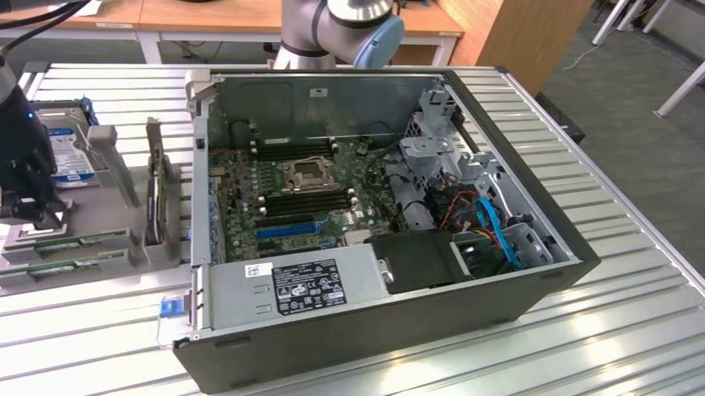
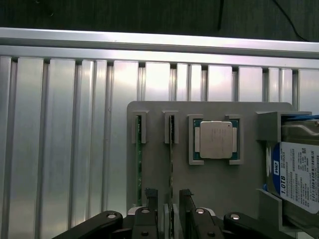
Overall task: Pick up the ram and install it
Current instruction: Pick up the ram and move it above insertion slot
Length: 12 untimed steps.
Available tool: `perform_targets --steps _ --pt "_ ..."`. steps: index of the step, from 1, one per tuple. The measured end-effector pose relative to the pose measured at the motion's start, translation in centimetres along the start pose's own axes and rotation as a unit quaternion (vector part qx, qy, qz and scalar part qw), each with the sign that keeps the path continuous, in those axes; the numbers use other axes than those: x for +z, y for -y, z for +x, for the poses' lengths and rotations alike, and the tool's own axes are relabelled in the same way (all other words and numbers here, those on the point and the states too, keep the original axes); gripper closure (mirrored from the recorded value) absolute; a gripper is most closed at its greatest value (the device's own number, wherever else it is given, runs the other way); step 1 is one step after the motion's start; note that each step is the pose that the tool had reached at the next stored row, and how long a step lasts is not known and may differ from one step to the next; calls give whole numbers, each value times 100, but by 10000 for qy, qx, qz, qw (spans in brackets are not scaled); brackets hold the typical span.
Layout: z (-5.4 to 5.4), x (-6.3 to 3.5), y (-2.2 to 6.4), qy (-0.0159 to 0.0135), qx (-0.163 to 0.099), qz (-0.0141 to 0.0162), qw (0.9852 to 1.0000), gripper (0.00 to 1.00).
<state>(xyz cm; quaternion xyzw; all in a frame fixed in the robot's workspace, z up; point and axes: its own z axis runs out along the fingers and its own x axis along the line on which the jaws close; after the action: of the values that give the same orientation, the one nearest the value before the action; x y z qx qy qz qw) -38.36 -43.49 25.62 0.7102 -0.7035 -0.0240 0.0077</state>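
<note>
hand: my hand (image 2: 167,195) sits low over the grey holder tray (image 2: 219,189). Its two black fingers (image 2: 149,199) are spread, one on each side of a stick that stands on edge.
ram: the ram (image 2: 172,149) is a thin green board seen edge-on. It sits in the narrow slot nearer the processor pocket, with its far end in a small grey bracket.
grip: the gap looks wider than the board, so I'd call it straddled rather than pinched. Honestly I can't tell whether either pad touches it.
second stick: another green stick (image 2: 139,169) stands in the parallel slot just beside the first one, outside the fingers.
processor chip: a square chip (image 2: 215,140) with a dull silver lid lies flat in its own square pocket next to the ram slots.
hard drive: a boxy drive (image 2: 299,174) with a blue and white label is propped at the tray's far side.
bench: the bench (image 2: 60,139) is ribbed aluminium slats, shiny with glare.
computer case: in the exterior view the black metal case (image 1: 364,330) lies open on its side, on the exterior view's right of the tray.
motherboard: the green motherboard (image 1: 248,206) lies inside, and its long black memory slots (image 1: 305,202) run beside the socket.
power supply: a grey metal box (image 1: 292,285) with a black label sits at the near edge of the case.
</note>
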Motion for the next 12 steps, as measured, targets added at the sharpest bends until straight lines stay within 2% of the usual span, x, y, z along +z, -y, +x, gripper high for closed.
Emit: perform_targets --steps 12 --pt "118 -3 -1 0 0 0 10000 69"
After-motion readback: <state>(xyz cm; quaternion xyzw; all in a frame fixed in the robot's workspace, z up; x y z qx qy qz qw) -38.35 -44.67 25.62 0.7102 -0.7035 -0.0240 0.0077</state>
